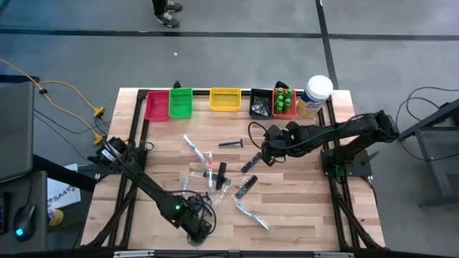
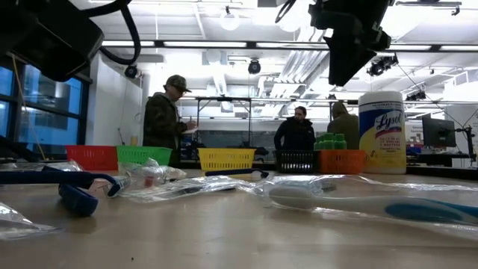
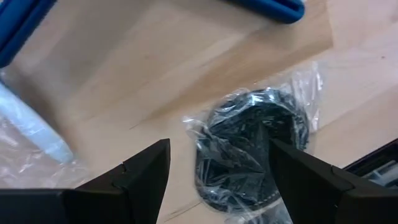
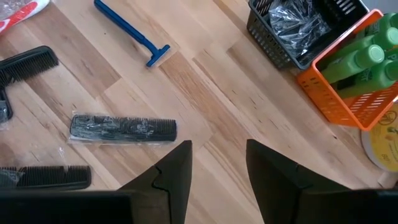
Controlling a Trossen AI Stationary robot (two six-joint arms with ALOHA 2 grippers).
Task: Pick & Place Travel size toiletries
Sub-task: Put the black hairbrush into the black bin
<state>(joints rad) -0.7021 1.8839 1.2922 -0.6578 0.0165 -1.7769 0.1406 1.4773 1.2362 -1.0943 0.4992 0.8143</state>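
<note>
Travel size toiletries lie scattered on the wooden table: clear-wrapped toothbrushes [image 1: 193, 147], a blue razor [image 4: 134, 34], black combs [image 4: 124, 129] and a dark mesh puff in clear wrap [image 3: 249, 149]. My left gripper [image 3: 217, 180] is near the table's front edge [image 1: 197, 231], open and pointing down. One of its fingers stands on each side of the puff, which lies flat on the wood. My right gripper [image 4: 217, 168] hangs open over bare wood right of the table's middle [image 1: 267, 156], with nothing between its fingers.
Along the far edge stand red [image 1: 157, 104], green [image 1: 181, 102] and yellow [image 1: 225, 99] mesh bins. Beside them are a black bin [image 4: 298, 25] with wrapped puffs, an orange bin [image 4: 354, 62] with green bottles, and a white jar [image 1: 315, 93]. People stand in the room behind the table.
</note>
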